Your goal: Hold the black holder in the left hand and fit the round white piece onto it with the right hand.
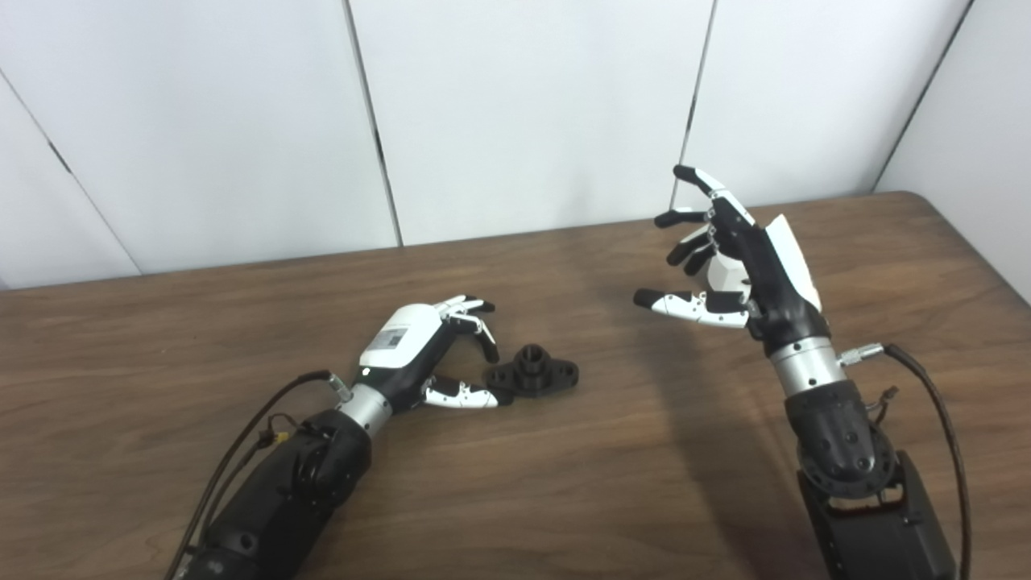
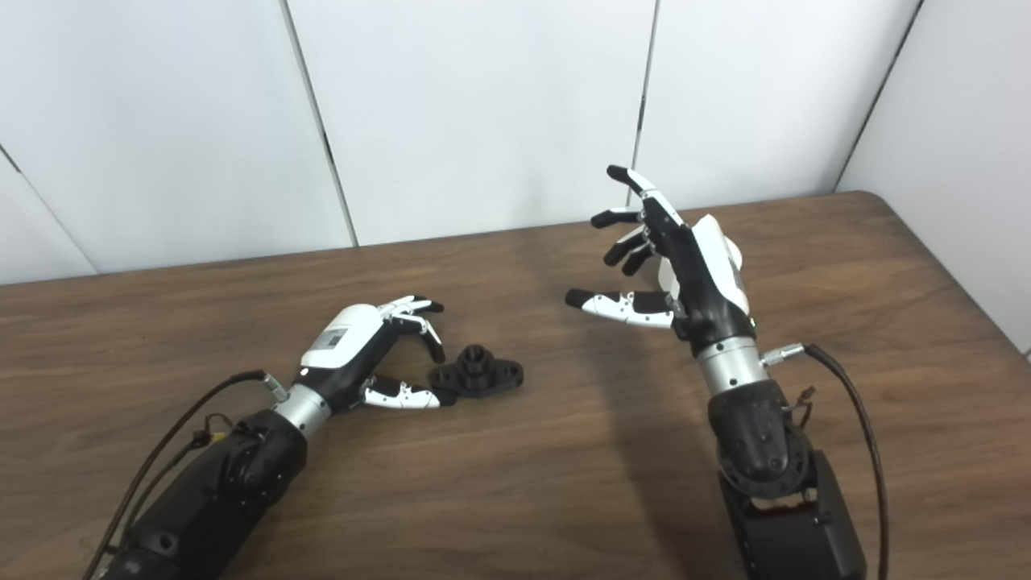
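Black holder (image 1: 532, 376) lying flat on the brown wooden worktop (image 1: 612, 483), a little left of centre, short round collar pointing up from an oval base with holes at both ends. Left hand (image 1: 427, 350) low on the worktop at the holder's 9 o'clock, palm down, fingers apart and curled over toward the part, gripping nothing. Thumb tip just beside the holder's near-left edge, perhaps touching it, though too close to call from either head view. Curled fingertips (image 2: 436, 352) hanging just beside the holder at its 10 o'clock, not on it. Left arm entering from the bottom-left corner, cable looping along the forearm.

Right hand (image 1: 737, 262) raised clear of the worktop, well apart from the holder, out at its 2 o'clock. Fingers spread and pointing up and left, thumb stretched out toward 9 o'clock. A white shape against the palm, possibly the round white piece (image 2: 670, 272), but mostly hidden by the fingers and hard to separate from the hand's own white shell; whether the hand grips it cannot be told. Right forearm rising steeply from the bottom-right, cable (image 1: 938, 419) arcing down from the wrist.

Pale panelled wall (image 1: 523, 105) behind the worktop's far edge, dark seams running between the panels. Rounded corner of the worktop visible at upper right.
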Tool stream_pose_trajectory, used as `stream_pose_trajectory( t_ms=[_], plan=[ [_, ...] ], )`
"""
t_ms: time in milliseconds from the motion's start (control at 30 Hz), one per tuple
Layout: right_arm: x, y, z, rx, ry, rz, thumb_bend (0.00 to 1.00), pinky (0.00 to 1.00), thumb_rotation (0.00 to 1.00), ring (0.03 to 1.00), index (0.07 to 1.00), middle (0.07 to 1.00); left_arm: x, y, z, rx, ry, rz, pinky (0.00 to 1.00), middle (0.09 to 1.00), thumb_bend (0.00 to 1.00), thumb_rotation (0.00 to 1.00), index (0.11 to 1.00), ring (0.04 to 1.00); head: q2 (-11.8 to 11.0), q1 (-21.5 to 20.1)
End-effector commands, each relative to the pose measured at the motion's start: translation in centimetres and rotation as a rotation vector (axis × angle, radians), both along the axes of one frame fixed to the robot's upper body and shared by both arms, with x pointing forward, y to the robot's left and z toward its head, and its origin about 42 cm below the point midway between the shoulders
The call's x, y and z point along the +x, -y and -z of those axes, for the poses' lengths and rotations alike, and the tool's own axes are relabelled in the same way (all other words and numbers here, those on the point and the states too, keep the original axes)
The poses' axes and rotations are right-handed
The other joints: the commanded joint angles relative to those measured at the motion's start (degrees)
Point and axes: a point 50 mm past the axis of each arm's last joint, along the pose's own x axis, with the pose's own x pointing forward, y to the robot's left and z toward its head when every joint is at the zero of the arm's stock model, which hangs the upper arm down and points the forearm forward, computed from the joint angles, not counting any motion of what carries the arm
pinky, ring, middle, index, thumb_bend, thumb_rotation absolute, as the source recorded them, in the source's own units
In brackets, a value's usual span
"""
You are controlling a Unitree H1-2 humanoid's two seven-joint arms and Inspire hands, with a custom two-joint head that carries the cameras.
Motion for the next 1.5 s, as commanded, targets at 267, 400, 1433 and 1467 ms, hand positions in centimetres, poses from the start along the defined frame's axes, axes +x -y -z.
stream_pose_trajectory(
  t_ms=[267,400,1433,1467],
  plan=[
    [0.5,0.6,-2.6,-0.031,0.087,0.007,0.59,0.38,0.17,0.502,0.907,0.683,-2.2,-3.5,4.6,0.186,-0.185,-0.007,0.86,0.885,0.52,0.07,0.479,0.927,-0.3,-0.43],
    [0.5,0.7,-2.5,-0.033,0.085,0.009,0.59,0.39,0.16,0.505,0.906,0.685,-2.2,-3.3,4.5,0.197,-0.198,0.009,0.87,0.894,0.52,0.07,0.48,0.937,-0.48,-0.08],
    [0.6,0.3,-2.3,-0.02,0.084,0.004,0.59,0.39,0.17,0.505,0.898,0.685,-2.6,-1.3,4.9,0.156,-0.16,0.023,0.86,0.934,0.52,0.08,0.492,0.948,0.15,0.43],
    [0.6,0.3,-2.3,-0.02,0.083,0.004,0.6,0.39,0.17,0.506,0.899,0.685,-2.6,-1.3,4.9,0.156,-0.16,0.023,0.86,0.934,0.52,0.08,0.492,0.949,0.15,0.43]
  ],
)
